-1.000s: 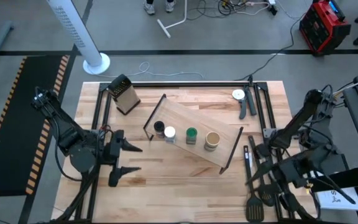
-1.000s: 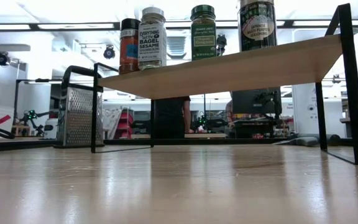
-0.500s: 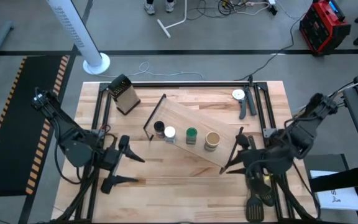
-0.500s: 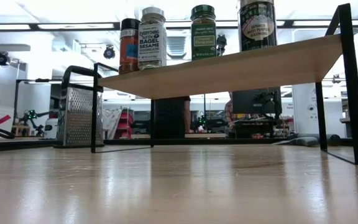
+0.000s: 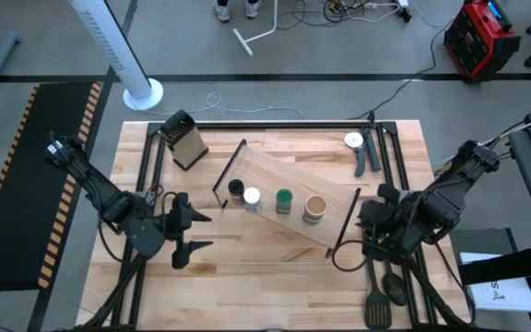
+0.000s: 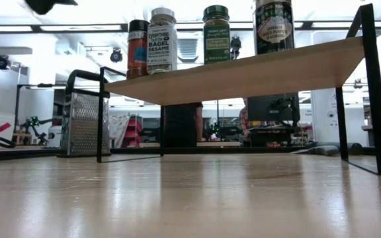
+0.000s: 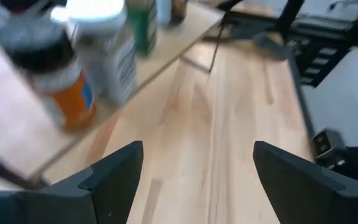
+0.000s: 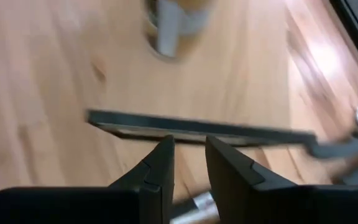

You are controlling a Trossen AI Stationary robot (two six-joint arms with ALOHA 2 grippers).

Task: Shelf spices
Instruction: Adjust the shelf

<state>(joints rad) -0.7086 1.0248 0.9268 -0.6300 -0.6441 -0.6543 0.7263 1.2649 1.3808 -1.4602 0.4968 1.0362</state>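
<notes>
Seen from above: shelf (image 5: pixel 289 198) diagonal mid-table, four spice jars (image 5: pixel 276 200) lined along its near edge. Left gripper (image 5: pixel 190 234) near table's left edge, fingers spread wide, empty. Right gripper (image 5: pixel 369 226) just beside shelf's right frame end, aperture hard to read here. Low view: jars upright atop shelf, box grater (image 6: pixel 83 123) behind. Right wrist: fingers (image 8: pixel 160 168) nearly closed, narrow gap, holding nothing.

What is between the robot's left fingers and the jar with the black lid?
In the high view, only bare wooden table and the shelf's thin black end frame lie between the left gripper and the black-lidded jar. No other object sits there.
</notes>
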